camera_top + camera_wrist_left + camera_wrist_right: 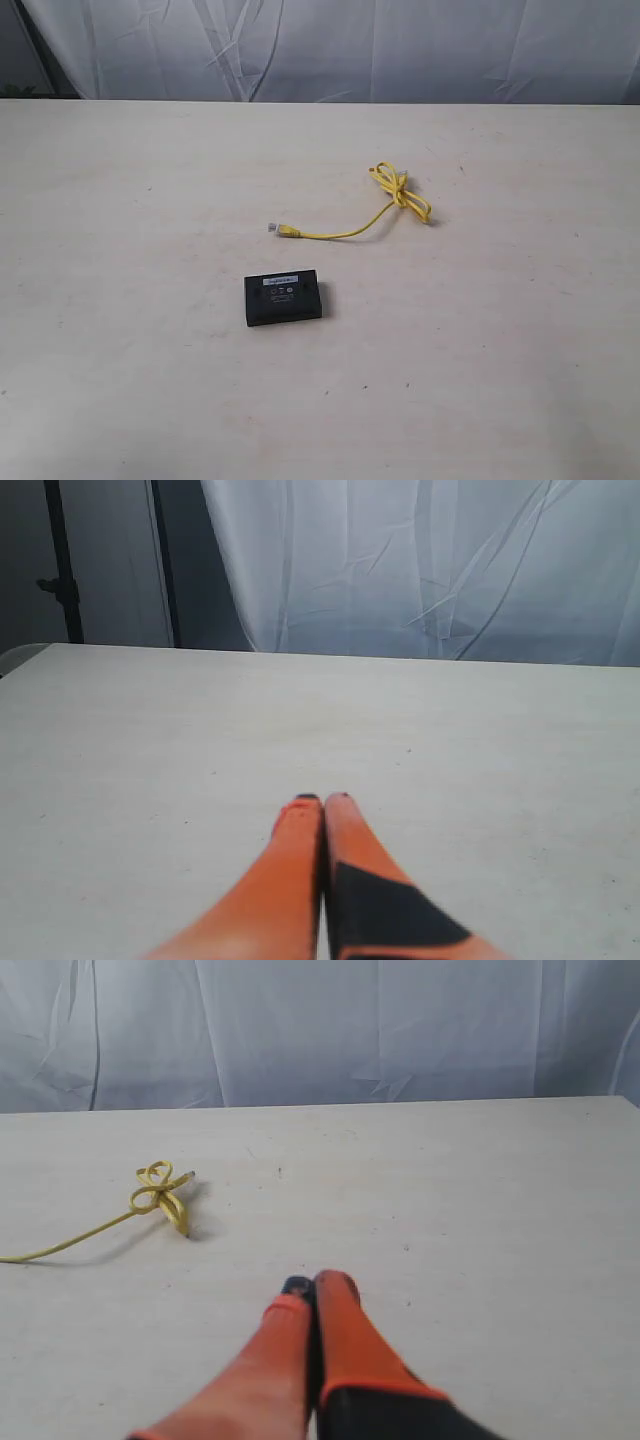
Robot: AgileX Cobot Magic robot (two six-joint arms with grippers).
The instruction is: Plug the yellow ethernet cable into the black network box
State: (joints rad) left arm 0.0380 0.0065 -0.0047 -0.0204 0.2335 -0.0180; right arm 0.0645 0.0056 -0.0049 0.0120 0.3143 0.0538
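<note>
The black network box lies flat near the middle of the table, its white label facing up. Behind it the yellow ethernet cable runs from a clear plug on the left to a knotted loop on the right. The right wrist view also shows the knotted loop, well ahead of my right gripper, which is shut with nothing in it. My left gripper is shut and empty over bare table; neither the box nor the cable appears in its view. Neither gripper shows in the exterior view.
The pale table stretches wide around the two objects. A white wrinkled curtain hangs behind its far edge. A dark stand rises past the table's corner in the left wrist view.
</note>
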